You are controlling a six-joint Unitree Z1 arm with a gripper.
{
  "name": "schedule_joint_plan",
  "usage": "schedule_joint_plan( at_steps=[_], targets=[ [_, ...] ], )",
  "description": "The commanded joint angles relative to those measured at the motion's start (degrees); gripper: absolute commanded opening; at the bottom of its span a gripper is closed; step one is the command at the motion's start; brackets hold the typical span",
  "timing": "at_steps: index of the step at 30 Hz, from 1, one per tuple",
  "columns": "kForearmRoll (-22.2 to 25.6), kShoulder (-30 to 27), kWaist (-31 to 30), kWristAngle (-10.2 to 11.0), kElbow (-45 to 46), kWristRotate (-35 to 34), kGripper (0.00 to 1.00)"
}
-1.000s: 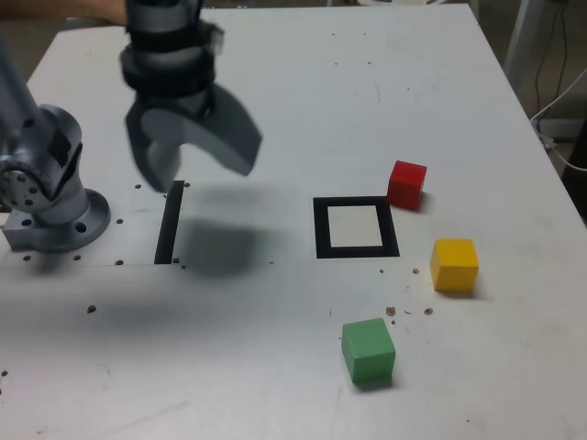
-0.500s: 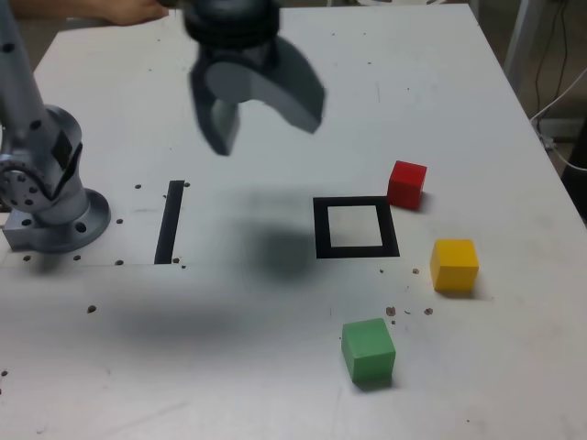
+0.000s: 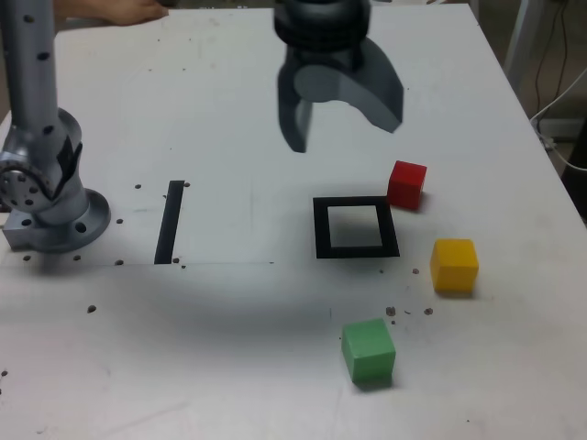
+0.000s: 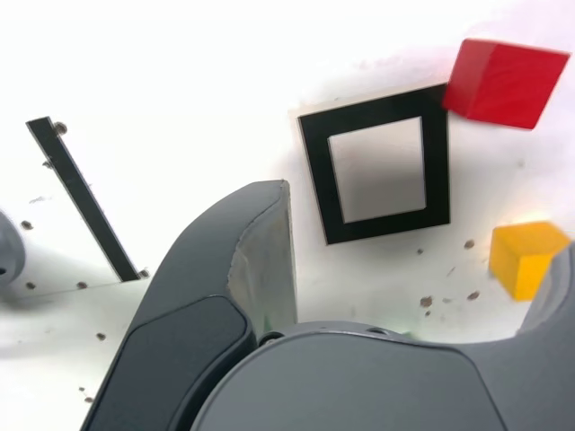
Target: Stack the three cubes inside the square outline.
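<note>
Grey, curved, smooth-shelled gripper, jaws spread, above the glossy white, dark-speckled worktop. Flat, thick black square outline, white-centred; solid red cube just beside its corner; plain yellow cube and matte green cube lying outside it, apart from each other

The black square outline is seen flat on the white counter, with the red cube placed at its upper right corner in the exterior view; the yellow cube is set to the outline's right and the green cube below it, all three kept apart from one another; above the counter the gripper's fingers are held spread and unloaded, while a black strip is shown nearer the arm's base
</note>
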Motion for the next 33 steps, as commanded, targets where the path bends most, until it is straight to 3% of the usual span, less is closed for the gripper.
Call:
schedule_joint_plan(
  at_steps=[1,15,22,33],
  targets=[
    [0.2,1.9,0.5,0.2,-1.9,0.4,0.97],
    [0.0,12.8,3.7,2.0,-8.2,3.4,0.94],
    [-0.4,16.1,4.3,3.5,-10.0,5.2,0.88],
    [-0.2,19.4,3.9,3.3,-13.7,7.3,0.78]
  ],
)
